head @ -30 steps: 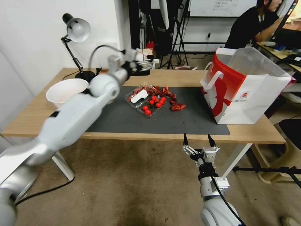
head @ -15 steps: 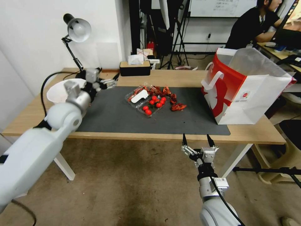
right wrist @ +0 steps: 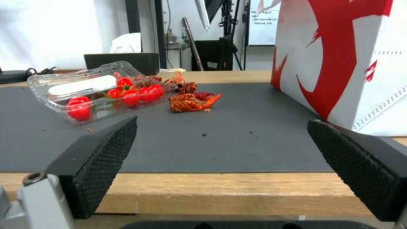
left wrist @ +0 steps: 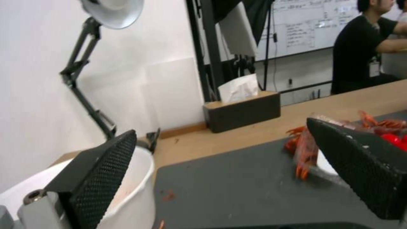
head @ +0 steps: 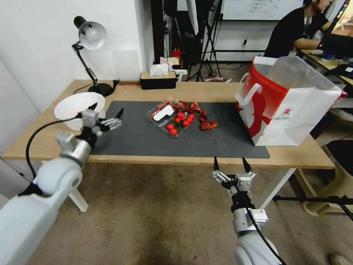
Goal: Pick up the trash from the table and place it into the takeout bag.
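Observation:
On the table's dark grey mat (head: 147, 141) the trash lies near the middle: a clear plastic tray of small red tomatoes (head: 173, 119) (right wrist: 97, 92) and red crayfish shells (head: 208, 125) (right wrist: 190, 101). A white bowl (head: 75, 106) (left wrist: 131, 197) sits at the table's left end. The red-and-white takeout bag (head: 290, 103) (right wrist: 352, 63) stands open at the right end. My left gripper (head: 106, 110) (left wrist: 229, 178) hovers open over the mat's left edge, beside the bowl. My right gripper (head: 228, 165) (right wrist: 220, 171) is open, just in front of the table's front edge and facing the trash.
A desk lamp (head: 90, 35) and a dark tissue box (head: 158, 80) stand along the table's (head: 206, 90) back edge. Bare mat stretches between the trash and both grippers. A person sits at another desk behind the bag.
My left arm has swung down and leftward from high over the back of the table to the mat's left edge by the bowl. The right arm has stayed put.

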### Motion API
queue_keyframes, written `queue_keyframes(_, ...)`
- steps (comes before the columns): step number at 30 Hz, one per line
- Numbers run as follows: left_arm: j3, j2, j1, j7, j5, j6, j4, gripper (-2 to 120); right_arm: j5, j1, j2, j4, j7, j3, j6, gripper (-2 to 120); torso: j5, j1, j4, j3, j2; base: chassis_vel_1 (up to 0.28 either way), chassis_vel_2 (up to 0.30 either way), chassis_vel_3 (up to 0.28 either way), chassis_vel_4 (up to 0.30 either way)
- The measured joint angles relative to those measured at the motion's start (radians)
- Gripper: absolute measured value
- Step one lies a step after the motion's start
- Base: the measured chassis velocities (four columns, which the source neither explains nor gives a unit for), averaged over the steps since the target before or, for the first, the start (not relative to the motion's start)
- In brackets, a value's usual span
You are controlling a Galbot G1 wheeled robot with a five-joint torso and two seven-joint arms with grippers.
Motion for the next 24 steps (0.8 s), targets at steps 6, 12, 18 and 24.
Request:
queue_keyframes(6, -0.061, -0.042, 0.119, 0.019, 0.048, -0.032, -0.028, 100, 0.0, 0.0, 0.001, -0.003, 0.0, -0.002, 0.002, 100, 0.0, 0.0, -0.0001, 0.0, 0.0, 0.0, 0.0, 0.0, 0.0)
queue_keyframes(12, -0.09, -0.088, 0.248, 0.03, 0.116, -0.096, -0.038, 100, -0.003, 0.002, 0.004, -0.005, 0.001, -0.003, 0.002, 100, 0.0, 0.0, 0.0001, 0.0, 0.0, 0.0, 0.0, 0.0, 0.0)
queue_keyframes(18, -0.094, -0.12, 0.314, 0.042, 0.147, -0.159, -0.021, 100, -0.003, 0.002, 0.004, -0.006, 0.002, -0.001, 0.002, 100, 0.0001, 0.0, 0.0, 0.0, 0.0, 0.0, 0.0, 0.0, 0.0)
queue_keyframes(24, -0.099, -0.146, 0.34, 0.043, 0.152, -0.19, -0.012, 100, -0.003, -0.002, 0.005, -0.006, 0.003, 0.0, 0.002, 100, 0.0, 0.0, -0.0001, 0.0, 0.0, 0.0, 0.0, 0.0, 0.0)
